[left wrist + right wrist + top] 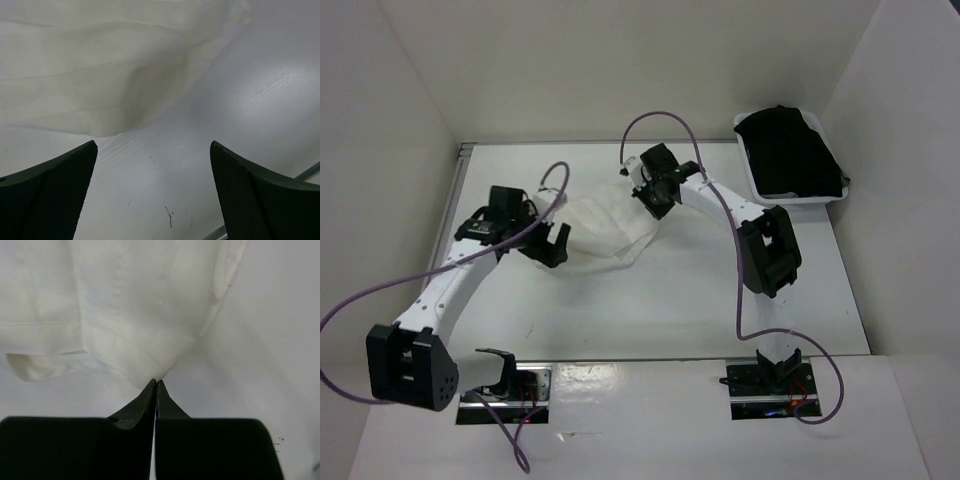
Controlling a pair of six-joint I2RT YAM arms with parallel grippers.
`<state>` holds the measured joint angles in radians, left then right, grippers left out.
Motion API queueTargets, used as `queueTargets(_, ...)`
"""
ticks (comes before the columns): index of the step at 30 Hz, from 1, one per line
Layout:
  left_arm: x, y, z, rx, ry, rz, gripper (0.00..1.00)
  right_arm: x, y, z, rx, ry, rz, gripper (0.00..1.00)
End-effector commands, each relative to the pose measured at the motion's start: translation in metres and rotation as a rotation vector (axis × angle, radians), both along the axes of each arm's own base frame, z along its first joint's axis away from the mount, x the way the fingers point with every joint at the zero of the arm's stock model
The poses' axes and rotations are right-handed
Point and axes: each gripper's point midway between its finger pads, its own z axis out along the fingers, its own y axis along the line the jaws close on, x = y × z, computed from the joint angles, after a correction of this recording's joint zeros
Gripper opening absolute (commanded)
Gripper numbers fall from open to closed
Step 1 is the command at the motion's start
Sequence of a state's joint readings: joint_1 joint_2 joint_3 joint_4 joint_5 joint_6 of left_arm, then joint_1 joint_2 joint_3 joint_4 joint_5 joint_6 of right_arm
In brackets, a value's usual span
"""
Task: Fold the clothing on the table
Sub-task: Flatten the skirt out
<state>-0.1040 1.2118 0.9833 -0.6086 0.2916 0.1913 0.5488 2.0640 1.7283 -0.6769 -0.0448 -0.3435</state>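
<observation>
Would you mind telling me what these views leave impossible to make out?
- Right wrist view: whether the right gripper pinches the skirt's waistband or hem; the top edge cuts the fabric off.
- Left wrist view: the skirt runs past the top and left edges.
- Top view: pleats wash out, white on the white table; the black garment hides the bin's inside.

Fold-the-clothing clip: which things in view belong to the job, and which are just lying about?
Job: white skirt; table; right tool, shut on the skirt's edge; left tool, open near it.
Lying about: white bin; black garment inside it.
</observation>
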Motion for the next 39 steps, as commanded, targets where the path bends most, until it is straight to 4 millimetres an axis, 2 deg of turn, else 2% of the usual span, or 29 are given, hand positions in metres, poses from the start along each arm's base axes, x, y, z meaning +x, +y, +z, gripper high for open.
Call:
queueTargets(1,0.002,-0.032,-0.011,0.068,0.045,-0.107,0.99,0.009,0.016,0.079,0.185,-0.093,0.020,0.00)
queueTargets(3,0.017,-0.044,-0.015,0.100,0.037,-0.107,0.97,0.010,0.010,0.080,0.188,-0.091,0.000,0.00)
queueTargets(5,0.021,-0.059,-0.029,0.145,0.048,-0.094,0.97,0.009,0.008,0.075,0.201,-0.076,0.004,0.00)
queueTargets(6,0.034,-0.056,-0.029,0.206,-0.003,-0.041,0.96,0.010,0.001,0.075,0.200,-0.075,-0.010,0.00)
queueTargets(7,0.037,-0.060,-0.031,0.219,-0.015,-0.016,0.96,0.007,0.000,0.077,0.204,-0.073,-0.017,0.00)
queueTargets(8,0.040,-0.076,-0.029,0.223,-0.056,-0.031,0.96,0.012,-0.004,0.078,0.214,-0.078,-0.025,0.00)
queueTargets(9,0.040,-0.073,-0.037,0.263,-0.065,0.000,0.96,0.011,-0.013,0.075,0.220,-0.062,-0.046,0.00)
queueTargets(10,0.041,-0.077,-0.037,0.257,-0.077,0.026,0.96,0.012,-0.016,0.081,0.232,-0.071,-0.049,0.00)
queueTargets(11,0.047,-0.080,-0.039,0.257,-0.097,0.050,0.96,0.008,-0.021,0.076,0.231,-0.053,-0.054,0.00)
queueTargets(12,0.051,-0.071,-0.043,0.310,-0.117,0.110,0.96,0.007,-0.024,0.073,0.234,-0.042,-0.058,0.00)
queueTargets(13,0.055,-0.065,-0.053,0.344,-0.114,0.148,0.96,0.011,-0.029,0.081,0.251,-0.061,-0.064,0.00)
queueTargets(14,0.063,-0.053,-0.053,0.389,-0.152,0.217,0.96,0.005,-0.027,0.082,0.266,-0.049,-0.050,0.00)
queueTargets(17,0.073,-0.049,-0.058,0.438,-0.188,0.262,0.96,0.003,-0.035,0.082,0.287,-0.035,-0.056,0.00)
queueTargets(18,0.076,-0.053,-0.056,0.444,-0.205,0.264,0.96,0.002,-0.034,0.083,0.293,-0.032,-0.051,0.00)
queueTargets(19,0.078,-0.050,-0.065,0.471,-0.195,0.272,0.96,-0.001,-0.035,0.083,0.293,-0.030,-0.051,0.00)
queueTargets(22,0.076,-0.064,-0.085,0.498,-0.171,0.239,0.96,-0.001,-0.035,0.088,0.297,-0.040,-0.049,0.00)
queueTargets(26,0.072,-0.079,-0.091,0.534,-0.200,0.216,0.96,-0.007,-0.040,0.086,0.300,-0.031,-0.054,0.00)
queueTargets(28,0.071,-0.085,-0.097,0.535,-0.195,0.189,0.90,-0.008,-0.039,0.088,0.309,-0.034,-0.047,0.00)
queueTargets(31,0.074,-0.094,-0.099,0.507,-0.183,0.166,0.43,-0.010,-0.046,0.085,0.299,-0.031,-0.063,0.00)
queueTargets(33,0.077,-0.103,-0.096,0.485,-0.184,0.124,0.25,-0.012,-0.047,0.082,0.299,-0.030,-0.063,0.00)
queueTargets(34,0.076,-0.109,-0.101,0.446,-0.155,0.080,0.20,-0.013,-0.047,0.086,0.302,-0.038,-0.062,0.00)
queueTargets(35,0.075,-0.118,-0.093,0.408,-0.151,0.045,0.19,-0.013,-0.052,0.081,0.293,-0.032,-0.066,0.00)
queueTargets(37,0.087,-0.124,-0.065,0.316,-0.142,-0.016,0.18,-0.012,-0.058,0.077,0.283,-0.027,-0.082,0.00)
queueTargets(38,0.080,-0.149,-0.051,0.181,-0.107,-0.144,0.16,-0.010,-0.063,0.077,0.282,-0.028,-0.092,0.00)
queueTargets(39,0.072,-0.151,-0.040,0.145,-0.067,-0.227,0.16,-0.012,-0.061,0.082,0.297,-0.033,-0.082,0.00)
